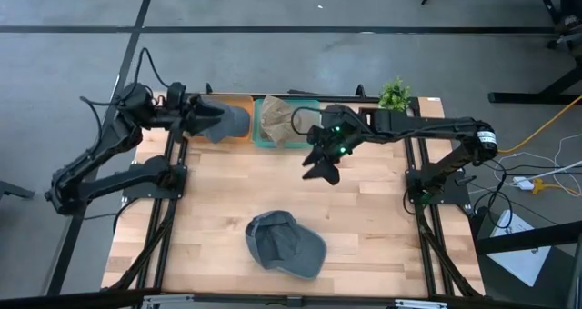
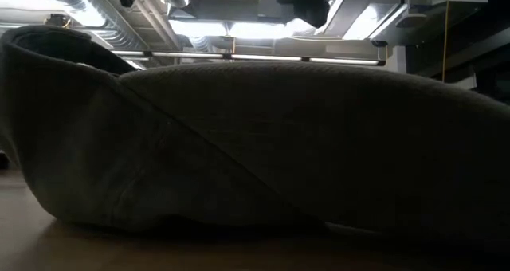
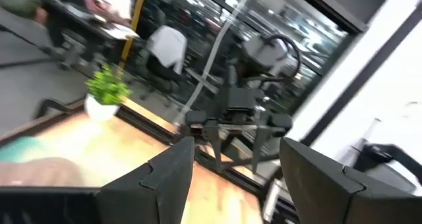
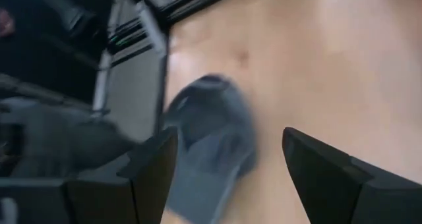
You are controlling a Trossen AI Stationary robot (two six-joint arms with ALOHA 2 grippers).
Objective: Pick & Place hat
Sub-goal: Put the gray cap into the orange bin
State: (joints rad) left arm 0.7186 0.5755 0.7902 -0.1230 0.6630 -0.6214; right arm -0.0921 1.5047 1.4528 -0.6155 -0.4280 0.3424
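Observation:
A grey hat (image 1: 285, 245) lies on the wooden table near its front edge, brim toward the right; it fills the low view (image 2: 263, 143) and shows in the right wrist view (image 4: 211, 132). A second grey hat (image 1: 235, 121) rests in an orange bin (image 1: 244, 100) at the far edge. A tan hat (image 1: 277, 120) lies in a green bin (image 1: 309, 103) beside it. My left gripper (image 1: 216, 120) (image 3: 237, 178) hangs open next to the orange bin, nothing between its fingers. My right gripper (image 1: 320, 168) (image 4: 227, 165) hovers open above mid-table, slanting down, well short of the near hat.
A small potted plant (image 1: 394, 94) (image 3: 105, 92) stands at the far right corner of the table. Bare wood (image 1: 382, 218) stretches between the bins and the near hat. People sit at desks in the room beyond the table in the left wrist view.

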